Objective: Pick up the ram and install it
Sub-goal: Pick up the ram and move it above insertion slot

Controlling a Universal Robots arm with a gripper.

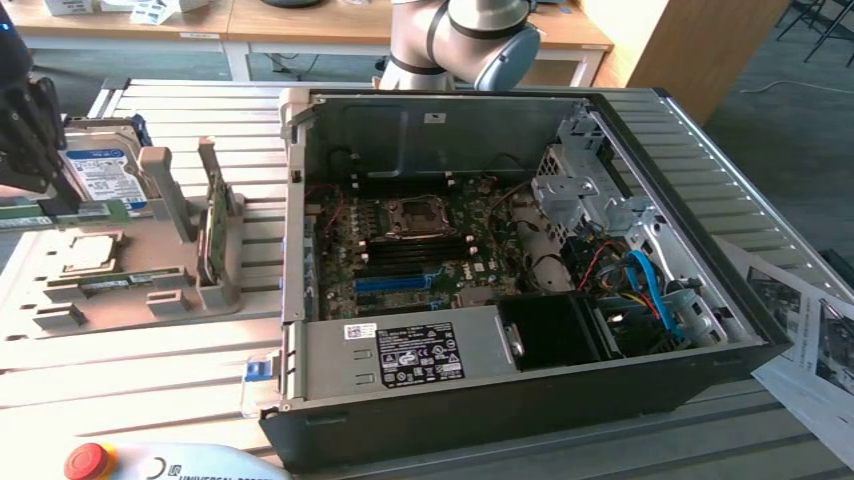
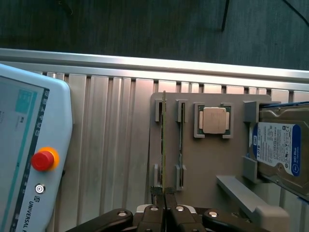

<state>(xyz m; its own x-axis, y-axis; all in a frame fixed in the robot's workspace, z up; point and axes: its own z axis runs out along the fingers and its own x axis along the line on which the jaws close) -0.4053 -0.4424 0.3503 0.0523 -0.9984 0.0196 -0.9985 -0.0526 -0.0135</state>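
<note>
We see the gripper (image 2: pixel 164 202) pinching the ram (image 2: pixel 164 145) edge-on, well above its slot in the gray tray (image 2: pixel 207 164), whose square pocket holds a processor (image 2: pixel 214 121).

Open computer case (image 1: pixel 534 410) on the slatted worktop (image 1: pixel 147 370); at its nine o'clock in the exterior view, a grey tray (image 2: pixel 205 164) carries a blue-labelled hard drive (image 1: pixel 104 172) and processor (image 2: pixel 214 120).
</note>
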